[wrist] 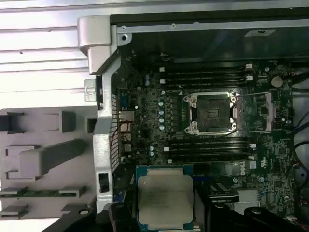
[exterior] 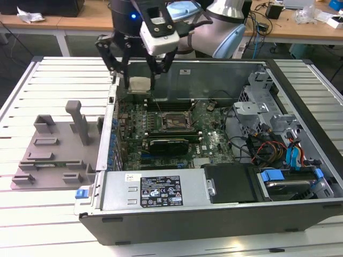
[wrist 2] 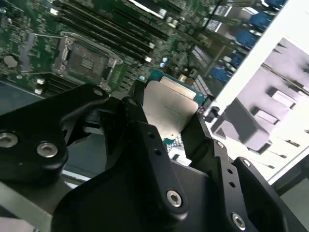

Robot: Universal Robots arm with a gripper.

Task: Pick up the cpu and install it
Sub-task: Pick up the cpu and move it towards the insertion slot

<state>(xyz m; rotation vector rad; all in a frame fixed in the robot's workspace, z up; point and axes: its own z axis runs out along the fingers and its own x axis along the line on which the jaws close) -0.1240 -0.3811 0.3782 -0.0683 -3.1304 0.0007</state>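
My gripper point(exterior: 140, 81) is shut on the cpu point(exterior: 140, 84), a flat square chip with a silvery top plate point(wrist: 165, 200) and a green edge. The black fingers point(wrist 2: 200, 135) clamp two opposite sides of the cpu point(wrist 2: 169, 108). It hangs in the air over the open computer case, near the case's back corner on the exterior view's left. The motherboard socket point(exterior: 172, 121) lies open below, toward the exterior view's right of the chip, its metal frame folded back point(wrist: 210, 113). The socket point(wrist 2: 86, 60) is bare inside.
The open computer case point(exterior: 214, 160) lies on a white slatted table point(exterior: 53, 69), with drive cages and cables at the exterior view's right. A grey plastic fixture tray point(exterior: 56, 147) sits outside the case on the exterior view's left. Memory slots point(wrist: 207, 77) flank the socket.
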